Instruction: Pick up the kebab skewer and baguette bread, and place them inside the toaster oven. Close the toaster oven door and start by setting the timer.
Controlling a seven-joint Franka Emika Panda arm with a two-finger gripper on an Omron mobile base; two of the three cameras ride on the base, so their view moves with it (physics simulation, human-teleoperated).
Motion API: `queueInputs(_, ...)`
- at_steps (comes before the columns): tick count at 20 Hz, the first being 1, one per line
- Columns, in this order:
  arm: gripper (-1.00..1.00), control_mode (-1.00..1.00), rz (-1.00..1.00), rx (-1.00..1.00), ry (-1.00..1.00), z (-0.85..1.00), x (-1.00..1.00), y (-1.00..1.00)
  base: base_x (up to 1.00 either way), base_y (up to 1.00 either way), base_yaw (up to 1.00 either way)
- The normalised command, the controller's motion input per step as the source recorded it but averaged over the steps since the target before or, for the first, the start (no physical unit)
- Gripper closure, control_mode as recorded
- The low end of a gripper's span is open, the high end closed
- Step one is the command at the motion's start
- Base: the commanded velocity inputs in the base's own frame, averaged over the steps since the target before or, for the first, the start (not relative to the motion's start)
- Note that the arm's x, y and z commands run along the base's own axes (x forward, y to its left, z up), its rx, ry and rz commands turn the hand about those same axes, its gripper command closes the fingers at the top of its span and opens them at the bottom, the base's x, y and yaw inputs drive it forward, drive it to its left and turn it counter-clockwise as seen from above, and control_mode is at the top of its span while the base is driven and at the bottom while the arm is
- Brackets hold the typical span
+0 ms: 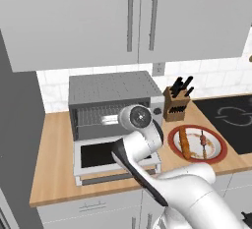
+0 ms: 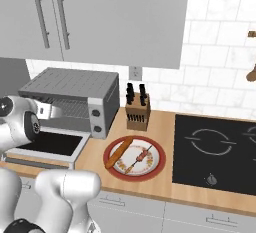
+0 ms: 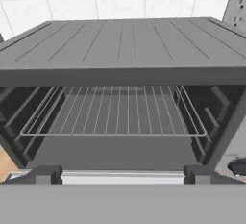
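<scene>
Close ahead, the toaster oven gapes, door down, rack bare; my fingers are spread wide, empty. On the plate, baguette bread looks stiff, light: grasp mid-length. The kebab skewer looks thin, slippery.

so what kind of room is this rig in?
A kitchen, rendered rather than real. A toaster oven with its door dropped open sits on a wooden counter, a knife block stands beside it, and a black cooktop is set into the counter under grey wall cabinets.
</scene>
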Motion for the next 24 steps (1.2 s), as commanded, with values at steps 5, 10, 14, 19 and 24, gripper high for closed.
queueInputs(5,-1.00,-1.00,0.03,0.03,-0.12,-0.26,0.33,0.03,0.00,0.00,0.00)
queueInputs(10,-1.00,-1.00,0.02,0.07,-0.05,-0.01,0.43,0.00,0.00,0.00,0.00)
queueInputs(14,-1.00,-1.00,0.00,0.06,0.00,0.00,0.23,0.03,0.00,0.00,0.00)
queueInputs(19,-1.00,-1.00,0.00,0.00,0.00,-0.01,0.13,0.12,0.00,0.00,0.00)
queueInputs(24,-1.00,-1.00,0.00,0.00,0.00,-0.01,0.27,0.17,0.00,0.00,0.00)
